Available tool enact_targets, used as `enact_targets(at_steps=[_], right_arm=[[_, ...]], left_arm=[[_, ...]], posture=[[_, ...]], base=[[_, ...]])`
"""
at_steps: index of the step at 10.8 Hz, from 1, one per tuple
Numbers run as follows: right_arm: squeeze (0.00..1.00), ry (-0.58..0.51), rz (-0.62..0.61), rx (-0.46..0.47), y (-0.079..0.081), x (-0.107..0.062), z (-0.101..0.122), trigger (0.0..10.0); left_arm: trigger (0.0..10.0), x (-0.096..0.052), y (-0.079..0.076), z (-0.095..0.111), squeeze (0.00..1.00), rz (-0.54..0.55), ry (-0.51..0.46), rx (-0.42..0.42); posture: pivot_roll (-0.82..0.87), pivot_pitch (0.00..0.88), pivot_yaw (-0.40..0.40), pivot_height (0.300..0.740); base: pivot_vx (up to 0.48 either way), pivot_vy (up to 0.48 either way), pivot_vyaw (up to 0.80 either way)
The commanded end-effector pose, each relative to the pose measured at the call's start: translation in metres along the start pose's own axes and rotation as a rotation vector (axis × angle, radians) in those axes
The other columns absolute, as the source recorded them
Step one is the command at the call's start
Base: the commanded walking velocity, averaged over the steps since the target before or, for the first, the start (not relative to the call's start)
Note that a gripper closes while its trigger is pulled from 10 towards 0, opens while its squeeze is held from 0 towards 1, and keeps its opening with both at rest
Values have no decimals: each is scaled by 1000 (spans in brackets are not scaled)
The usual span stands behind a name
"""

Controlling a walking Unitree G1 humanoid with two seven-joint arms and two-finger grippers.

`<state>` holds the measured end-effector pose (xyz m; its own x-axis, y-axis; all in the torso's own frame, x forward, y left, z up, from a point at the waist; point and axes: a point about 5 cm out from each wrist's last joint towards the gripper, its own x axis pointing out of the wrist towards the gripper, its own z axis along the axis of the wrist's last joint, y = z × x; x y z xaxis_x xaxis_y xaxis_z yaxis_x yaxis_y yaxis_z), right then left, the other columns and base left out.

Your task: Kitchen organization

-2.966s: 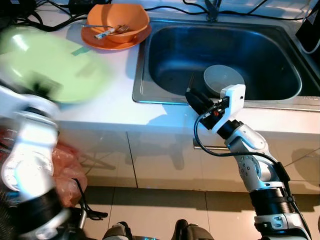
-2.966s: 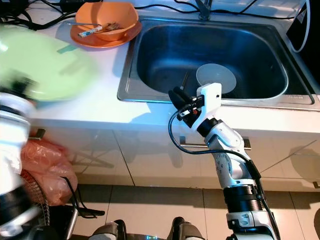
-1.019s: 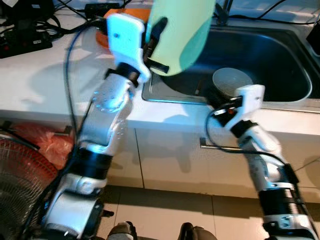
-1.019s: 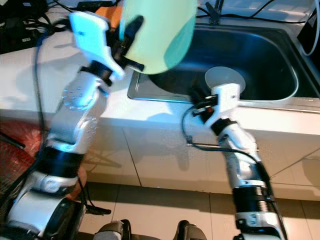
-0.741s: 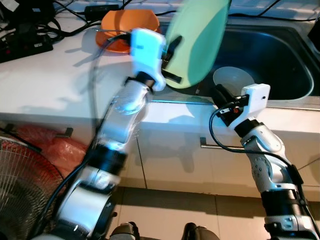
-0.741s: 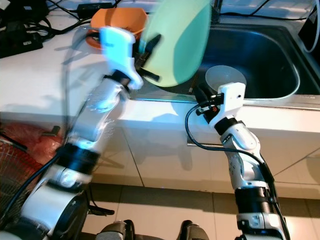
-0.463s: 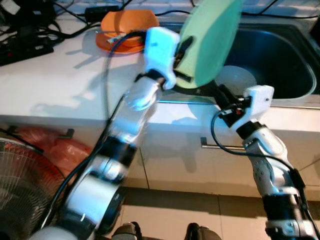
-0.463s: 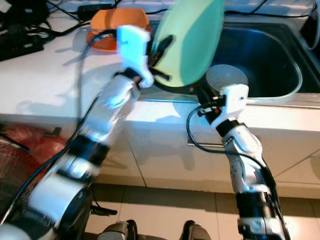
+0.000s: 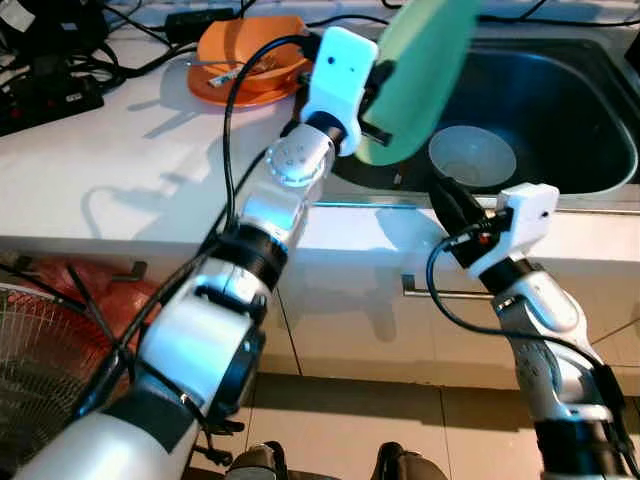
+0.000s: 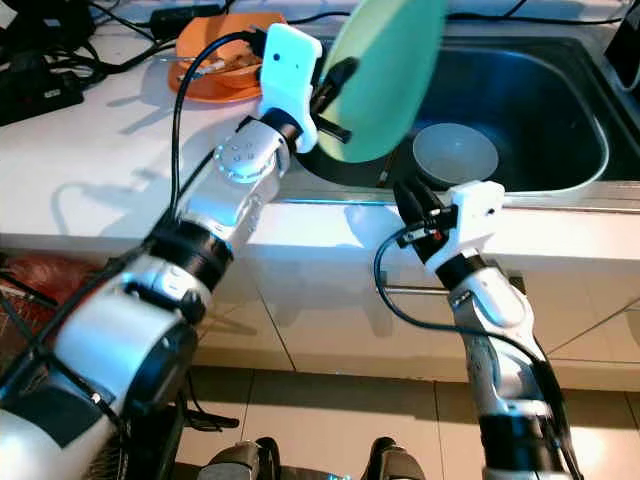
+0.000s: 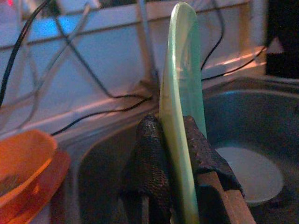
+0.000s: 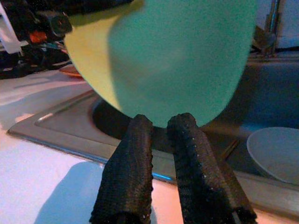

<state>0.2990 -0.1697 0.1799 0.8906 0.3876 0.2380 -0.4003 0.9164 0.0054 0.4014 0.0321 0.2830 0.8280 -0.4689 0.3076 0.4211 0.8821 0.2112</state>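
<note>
Nearest, the right end effector hangs at the front edge of the white bench, just short of the sink's front rim, its two black fingers drawn close together with nothing between them. Beyond it the left end effector has its pads clamped on the lower rim of a pale green plate, which is held on edge and tilted above the near left part of the steel sink. A white bowl sits on the sink floor to the right of and below the plate, and a thin dark utensil lies beside it, hard to make out. Farther back, near the far edge of the bench and left of the sink, an orange bowl rests on an orange plate with cutlery in it, and black cables trail along the back. The likely step is setting the green plate into the sink. The grip takes only a small bite of the rim, so the plate could pivot or slip out if the wrist swings; released from this height it would probably strike the bowl or the steel and clatter or chip. The right fingers sit close under the plate's edge, so a careless lowering might knock them. The plate's top is cut off by the frame, its far face is hidden, and the tap shows only in part.
</note>
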Motion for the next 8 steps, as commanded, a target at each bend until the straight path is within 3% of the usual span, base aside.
enact_targets(at_steps=[1,3,5,8], right_arm=[[0,130,-21,37,-1,-11,-23,10000],[0,149,-12,37,2,-16,-22,10000],[0,159,-6,40,5,-17,-21,10000],[0,164,3,54,8,-17,-20,10000]], left_arm=[[10000,4,12,12,0,57,-31,-1],[10000,2,20,-4,0,73,62,-18],[10000,-2,13,-21,0,37,150,-23],[10000,-1,2,-24,0,-7,168,-27]], posture=[[-88,244,81,740],[-86,266,67,740],[-85,281,64,740],[-80,291,67,740]], base=[[0,0,0],[0,0,0],[0,0,0],[0,0,0]])
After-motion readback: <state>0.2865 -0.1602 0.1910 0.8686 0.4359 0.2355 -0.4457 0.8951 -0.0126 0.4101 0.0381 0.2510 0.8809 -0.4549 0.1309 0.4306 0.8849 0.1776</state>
